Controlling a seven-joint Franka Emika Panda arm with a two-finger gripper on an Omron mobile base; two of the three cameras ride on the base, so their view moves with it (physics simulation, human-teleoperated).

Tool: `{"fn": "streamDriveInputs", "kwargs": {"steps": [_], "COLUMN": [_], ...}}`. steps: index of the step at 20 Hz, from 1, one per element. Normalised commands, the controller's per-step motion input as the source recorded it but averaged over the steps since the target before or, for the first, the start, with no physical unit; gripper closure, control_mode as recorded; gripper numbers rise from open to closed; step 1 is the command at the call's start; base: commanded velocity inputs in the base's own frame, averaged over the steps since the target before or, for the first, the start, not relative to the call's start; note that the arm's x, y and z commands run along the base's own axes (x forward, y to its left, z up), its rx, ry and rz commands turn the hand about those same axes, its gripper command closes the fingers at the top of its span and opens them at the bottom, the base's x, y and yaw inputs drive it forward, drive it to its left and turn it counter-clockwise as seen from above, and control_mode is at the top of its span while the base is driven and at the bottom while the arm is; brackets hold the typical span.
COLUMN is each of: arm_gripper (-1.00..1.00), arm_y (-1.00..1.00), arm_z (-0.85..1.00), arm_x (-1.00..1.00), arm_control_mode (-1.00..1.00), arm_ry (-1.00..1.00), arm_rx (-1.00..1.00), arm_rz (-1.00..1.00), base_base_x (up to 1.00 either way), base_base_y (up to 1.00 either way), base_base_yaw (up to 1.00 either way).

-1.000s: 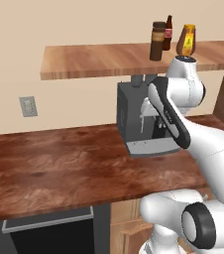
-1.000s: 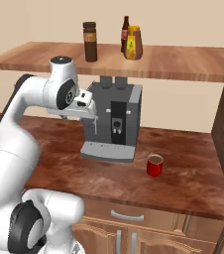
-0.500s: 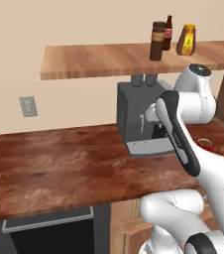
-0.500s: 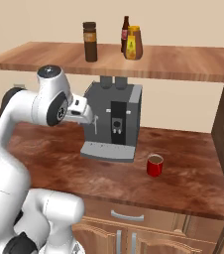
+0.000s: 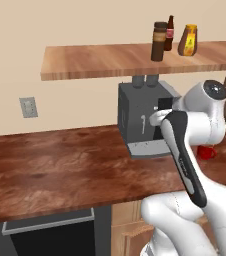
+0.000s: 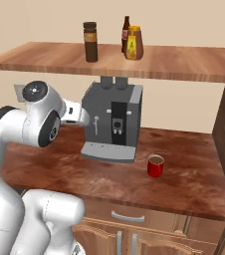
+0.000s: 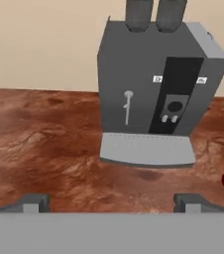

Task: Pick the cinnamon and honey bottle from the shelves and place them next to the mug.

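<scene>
Progress stands at zero items delivered: the cinnamon [image 6: 90,41] and the honey bottle [image 6: 134,43] both stand upright on the shelves [image 6: 184,62], with a slim brown bottle [image 6: 126,33] just behind the honey bottle. The mug [image 6: 155,166] sits alone on the counter [image 6: 194,184], to the right of the coffee machine [image 6: 113,122]. The gripper [image 7: 112,202] is spread wide and empty, facing the coffee machine, so both picks and both placements remain.
</scene>
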Motion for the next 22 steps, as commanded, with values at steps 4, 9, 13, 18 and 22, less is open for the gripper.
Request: {"fn": "streamDriveInputs", "kwargs": {"steps": [4, 9, 13, 18, 22], "arm_gripper": [-1.00, -1.00, -1.00, -1.00, -1.00], "arm_y": [0.01, 0.00, 0.00, 0.00, -0.19], "arm_z": [0.20, 0.24, 0.29, 0.06, 0.54], "arm_x": [0.00, 0.00, 0.00, 0.00, -0.42], "arm_control_mode": [-1.00, -1.00, -1.00, -1.00, -1.00], "arm_ry": [-0.31, -0.26, -0.23, -0.04, -0.23], "arm_rx": [-0.03, -0.01, 0.00, 0.00, 0.00], "arm_rz": [0.05, 0.04, 0.02, 0.00, -0.03], "base_base_x": [0.00, 0.00, 0.00, 0.00, 0.00], "base_base_y": [0.00, 0.00, 0.00, 0.00, 0.00], "base_base_yaw": [0.00, 0.00, 0.00, 0.00, 0.00]}}
